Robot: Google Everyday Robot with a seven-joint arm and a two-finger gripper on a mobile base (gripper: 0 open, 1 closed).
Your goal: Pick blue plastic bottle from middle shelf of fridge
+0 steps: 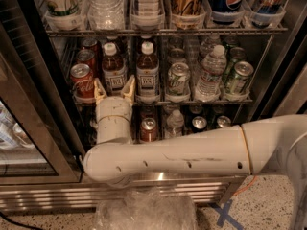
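The fridge (33, 128) stands open in front of me. Its middle shelf (206, 101) holds red cans, two brown bottles, green cans and a clear water bottle. The blue plastic bottle (114, 70) has brown liquid, a white cap and a dark blue-and-white label, and stands second from the left. A second bottle like it (147, 73) stands just to its right. My gripper (114, 88) is at the shelf's front edge, directly before the left bottle. It is open, with one fingertip (99, 89) on each side of the bottle's base, and it holds nothing.
A red cola can (81, 82) stands just left of the gripper. Green cans (178, 79) and a clear water bottle (210, 73) fill the shelf's right. The lower rack holds short cans (148, 128). The top shelf (163, 31) holds large bottles. The glass door (14, 143) hangs open at left.
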